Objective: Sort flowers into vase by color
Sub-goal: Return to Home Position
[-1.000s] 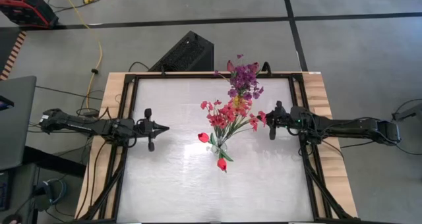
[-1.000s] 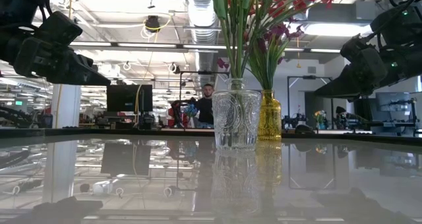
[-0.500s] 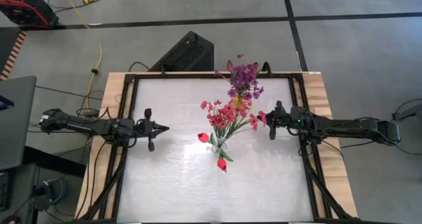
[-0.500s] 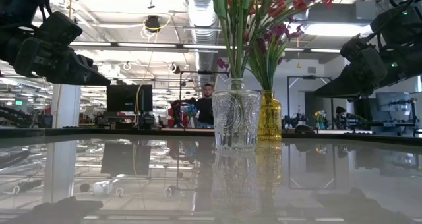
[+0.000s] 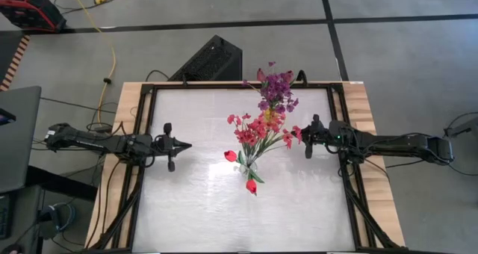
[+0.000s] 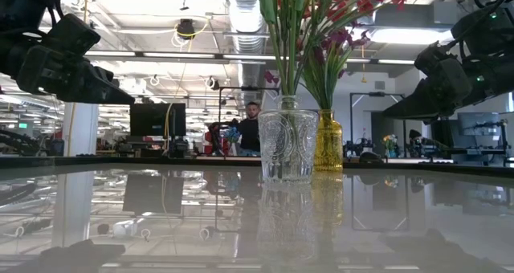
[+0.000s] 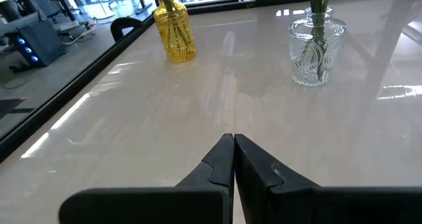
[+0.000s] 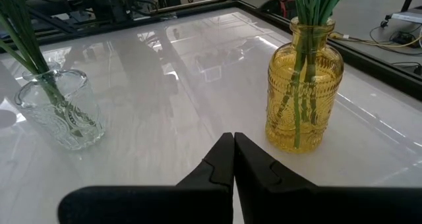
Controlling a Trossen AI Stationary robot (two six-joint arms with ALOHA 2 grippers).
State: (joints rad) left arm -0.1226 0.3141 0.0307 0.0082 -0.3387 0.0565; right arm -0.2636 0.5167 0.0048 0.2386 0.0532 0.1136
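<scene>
A clear glass vase (image 6: 287, 144) stands mid-table with red flowers (image 5: 254, 134), their stalks standing in it. A yellow glass vase (image 8: 304, 85) stands farther back with purple flowers (image 5: 276, 90), its stalks inside. The clear vase also shows in the left wrist view (image 7: 316, 45) and the right wrist view (image 8: 59, 109); the yellow vase shows in the left wrist view (image 7: 173, 31). My left gripper (image 5: 185, 145) is shut and empty above the table's left part. My right gripper (image 5: 299, 134) is shut and empty right of the vases.
The white glossy table top (image 5: 202, 202) has a black frame and wooden edges (image 5: 377, 179). A person (image 6: 251, 128) sits in the room far behind the table. Bare surface lies on the near side of the vases.
</scene>
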